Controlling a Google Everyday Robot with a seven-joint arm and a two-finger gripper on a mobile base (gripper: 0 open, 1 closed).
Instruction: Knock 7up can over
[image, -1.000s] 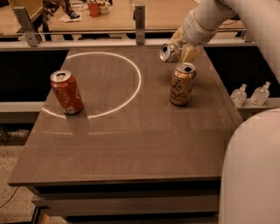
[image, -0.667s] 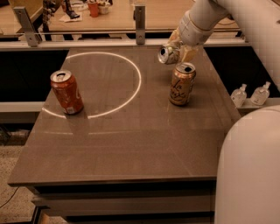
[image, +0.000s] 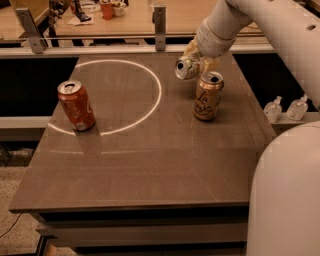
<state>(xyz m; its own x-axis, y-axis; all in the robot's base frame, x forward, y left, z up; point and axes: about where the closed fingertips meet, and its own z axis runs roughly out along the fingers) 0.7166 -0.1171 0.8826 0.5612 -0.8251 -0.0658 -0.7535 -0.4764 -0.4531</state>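
The 7up can is near the far right corner of the desk, tipped well off upright, with its silver top facing the left edge. Compared with one second ago, it sits slightly lower and closer to the left edge, and it leans further over. Assessment: the knock-over is under way and close to complete. The can does not yet rest on the desk. The end effector is against the right side of the can; it is pinching the can. A tan can stands upright just in front of the 7up can and is the nearest obstruction; a wider sweep could strike it. A red can stands upright near the left edge, well apart. Two small bottles stand beyond the right edge.
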